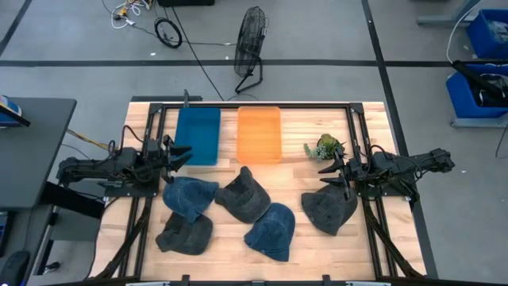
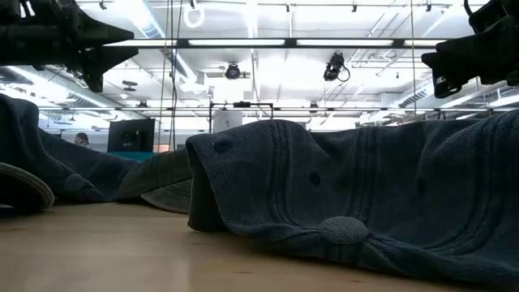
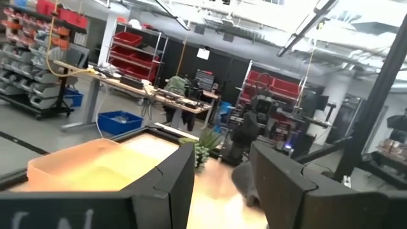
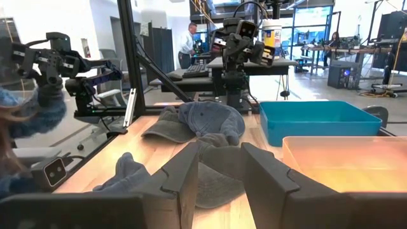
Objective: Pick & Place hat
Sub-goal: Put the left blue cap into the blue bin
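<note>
Five denim hats across the lower centre of the high view: blue hat [image 1: 190,196], charcoal hat [image 1: 244,195], blue cap [image 1: 272,230], dark hat [image 1: 185,234], grey hat [image 1: 329,210]. Blue bin [image 1: 198,135] and orange bin [image 1: 259,133] at upper centre. Left gripper [image 1: 176,155], fingers parted, mid-left beside the blue bin. Right gripper [image 1: 333,175], fingers parted, mid-right above the grey hat.

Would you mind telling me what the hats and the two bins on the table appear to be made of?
The hats, like the blue one, look like washed denim or cotton twill: faded matte fabric with stitched seams and a top button in the low view. The blue bin and orange bin look like smooth moulded plastic, the orange one slightly translucent.
</note>
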Robot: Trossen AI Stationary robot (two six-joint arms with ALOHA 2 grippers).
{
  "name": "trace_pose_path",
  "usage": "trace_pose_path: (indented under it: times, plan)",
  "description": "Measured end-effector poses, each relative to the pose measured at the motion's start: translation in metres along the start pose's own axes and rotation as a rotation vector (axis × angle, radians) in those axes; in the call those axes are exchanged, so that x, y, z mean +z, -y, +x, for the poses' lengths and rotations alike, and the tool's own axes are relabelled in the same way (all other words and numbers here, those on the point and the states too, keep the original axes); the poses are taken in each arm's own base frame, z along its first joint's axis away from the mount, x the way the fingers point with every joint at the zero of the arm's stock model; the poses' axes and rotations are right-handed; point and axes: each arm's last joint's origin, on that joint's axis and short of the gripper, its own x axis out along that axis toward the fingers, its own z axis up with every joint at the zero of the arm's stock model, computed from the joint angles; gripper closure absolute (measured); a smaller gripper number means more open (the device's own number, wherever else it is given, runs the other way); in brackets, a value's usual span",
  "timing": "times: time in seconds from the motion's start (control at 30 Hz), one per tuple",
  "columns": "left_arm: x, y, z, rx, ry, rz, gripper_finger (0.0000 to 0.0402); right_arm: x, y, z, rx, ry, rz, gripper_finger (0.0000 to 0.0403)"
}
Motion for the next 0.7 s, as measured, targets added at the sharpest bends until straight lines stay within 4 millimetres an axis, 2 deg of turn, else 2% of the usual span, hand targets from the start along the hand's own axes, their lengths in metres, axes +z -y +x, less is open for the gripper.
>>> trace_pose_path:
  times: [0.13, 0.23, 0.7]
  plan:
    - [0.0004, -0.0008, 0.0000, 0.028, 0.007, 0.078, 0.0244, 0.0000, 0.0000, 0.0000, 0.001, 0.000, 0.000, 0.0282]
    - [0.0009, -0.0031, -0.0002, 0.110, 0.021, 0.141, 0.0244, -0.0001, 0.0000, 0.0000, 0.000, 0.000, 0.000, 0.0282]
    - [0.0070, -0.0028, -0.0005, 0.142, 0.085, 0.113, 0.0245, 0.0000, 0.0001, 0.0000, -0.005, 0.000, -0.001, 0.0282]
